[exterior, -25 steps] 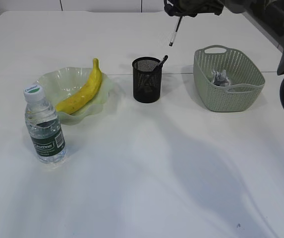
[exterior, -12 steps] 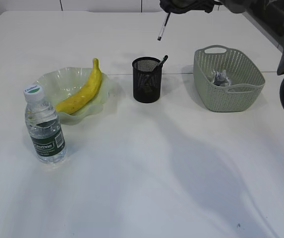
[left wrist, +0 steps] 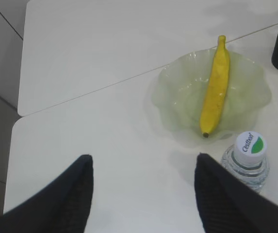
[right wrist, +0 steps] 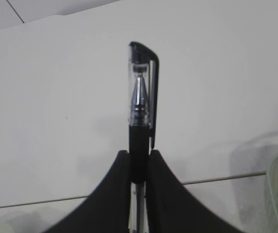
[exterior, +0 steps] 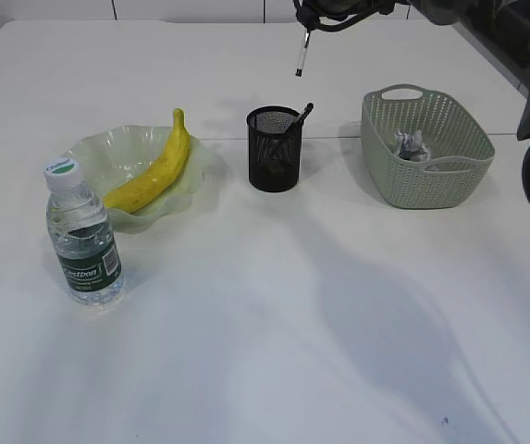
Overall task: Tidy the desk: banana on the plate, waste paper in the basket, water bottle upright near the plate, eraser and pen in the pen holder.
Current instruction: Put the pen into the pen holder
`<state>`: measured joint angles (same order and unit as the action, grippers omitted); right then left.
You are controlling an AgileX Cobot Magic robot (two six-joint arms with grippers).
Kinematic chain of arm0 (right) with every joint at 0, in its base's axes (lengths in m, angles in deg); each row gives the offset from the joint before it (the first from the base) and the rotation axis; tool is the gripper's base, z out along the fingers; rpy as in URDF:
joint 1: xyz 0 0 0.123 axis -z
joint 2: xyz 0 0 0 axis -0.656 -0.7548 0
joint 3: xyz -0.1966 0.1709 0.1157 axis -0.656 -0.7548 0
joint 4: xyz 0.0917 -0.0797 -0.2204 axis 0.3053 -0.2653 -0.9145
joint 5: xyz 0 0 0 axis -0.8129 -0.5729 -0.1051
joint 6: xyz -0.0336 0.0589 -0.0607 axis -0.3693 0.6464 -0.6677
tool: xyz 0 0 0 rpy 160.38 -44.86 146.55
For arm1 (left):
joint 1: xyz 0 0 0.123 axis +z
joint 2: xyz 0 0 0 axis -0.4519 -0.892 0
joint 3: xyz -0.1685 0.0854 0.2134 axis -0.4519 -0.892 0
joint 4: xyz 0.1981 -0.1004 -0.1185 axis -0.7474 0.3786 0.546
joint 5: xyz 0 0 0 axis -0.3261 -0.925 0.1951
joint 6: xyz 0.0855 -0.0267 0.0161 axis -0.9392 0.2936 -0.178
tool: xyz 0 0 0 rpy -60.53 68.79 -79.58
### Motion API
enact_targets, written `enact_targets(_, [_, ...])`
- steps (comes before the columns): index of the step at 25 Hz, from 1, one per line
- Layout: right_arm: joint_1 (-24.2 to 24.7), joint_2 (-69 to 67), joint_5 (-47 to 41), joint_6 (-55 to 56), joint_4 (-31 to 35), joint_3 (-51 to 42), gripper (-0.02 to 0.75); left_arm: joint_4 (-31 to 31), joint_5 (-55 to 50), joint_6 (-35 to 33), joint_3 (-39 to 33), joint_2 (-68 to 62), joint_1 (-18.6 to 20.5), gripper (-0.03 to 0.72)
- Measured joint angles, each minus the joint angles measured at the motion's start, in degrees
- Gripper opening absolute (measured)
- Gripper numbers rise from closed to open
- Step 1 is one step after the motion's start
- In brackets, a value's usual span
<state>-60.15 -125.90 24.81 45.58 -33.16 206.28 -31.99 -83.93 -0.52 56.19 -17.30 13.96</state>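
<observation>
Swung left and hangs near-vertical now, pen (exterior: pixel 300 55) pinched in right claw (exterior: pixel 307 28), shut tight on its barrel, cap end down. Lower straight into pen holder (exterior: pixel 274 148), well below and slightly left; centre first, avoiding the rim. Left claw (left wrist: pixel 141 194) spread, empty.

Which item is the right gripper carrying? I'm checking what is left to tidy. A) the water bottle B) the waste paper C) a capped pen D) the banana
C: in the right wrist view the jaws of the right gripper pinch a capped pen, which hangs above the pen holder in the exterior view.
</observation>
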Motion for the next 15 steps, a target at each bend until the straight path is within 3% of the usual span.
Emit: enact_targets(15, [-3.8,0.0,5.68,-7.09,-11.08,0.0,0.043,0.0,0.0,0.0,0.0,0.0,0.0,0.465])
